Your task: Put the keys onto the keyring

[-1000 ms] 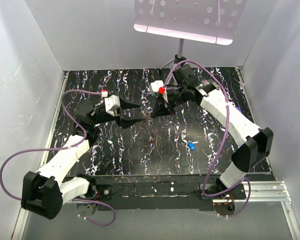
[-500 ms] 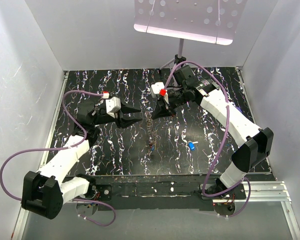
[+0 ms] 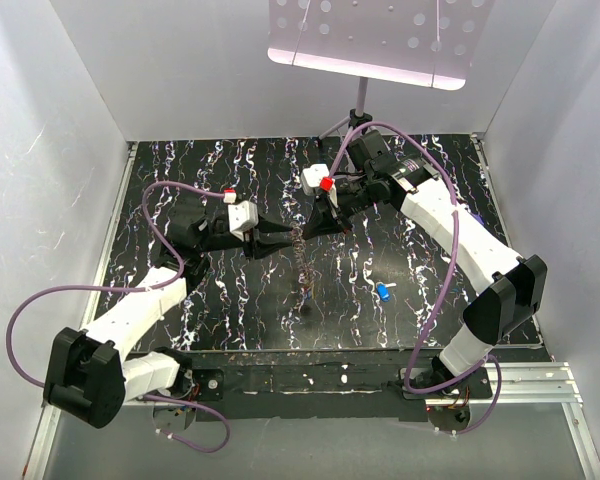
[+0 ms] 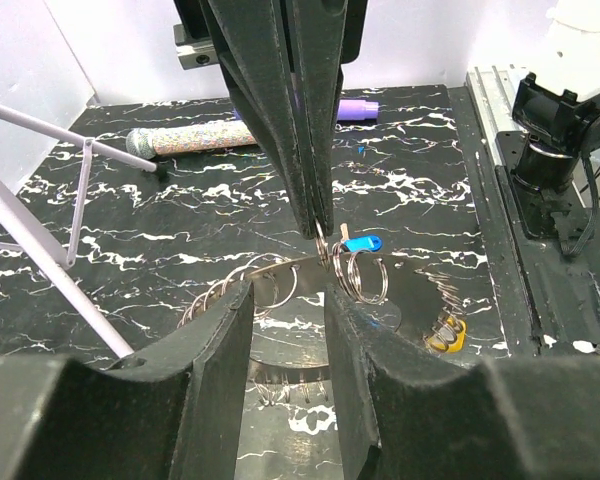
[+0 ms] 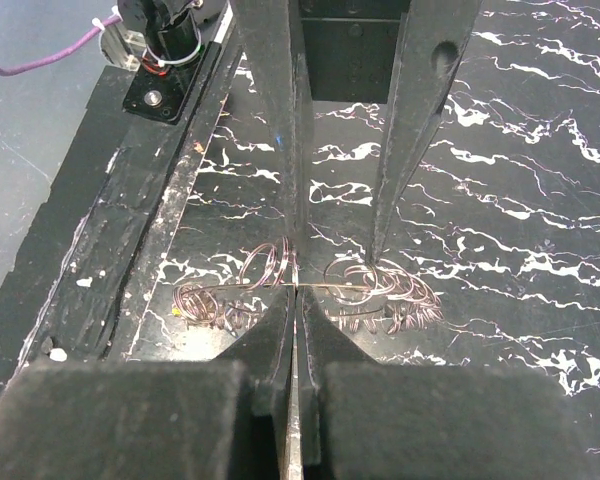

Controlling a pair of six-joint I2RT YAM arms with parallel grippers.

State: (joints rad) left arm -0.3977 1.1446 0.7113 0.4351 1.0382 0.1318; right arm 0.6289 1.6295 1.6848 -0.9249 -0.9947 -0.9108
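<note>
We log right fingers clenched on the keyring mid-counter | left fingers released, straddling its coils | blue key apart on counter | yellow key by coils

Black tabletop veined with white marbling. Pinkish-bronze wire keyring. Blue key head; yellow-orange key head. Silver-speckled glitter tube; plain purple stick. White left arm and right arm, black at the joints; purple cable; red cap.
</note>
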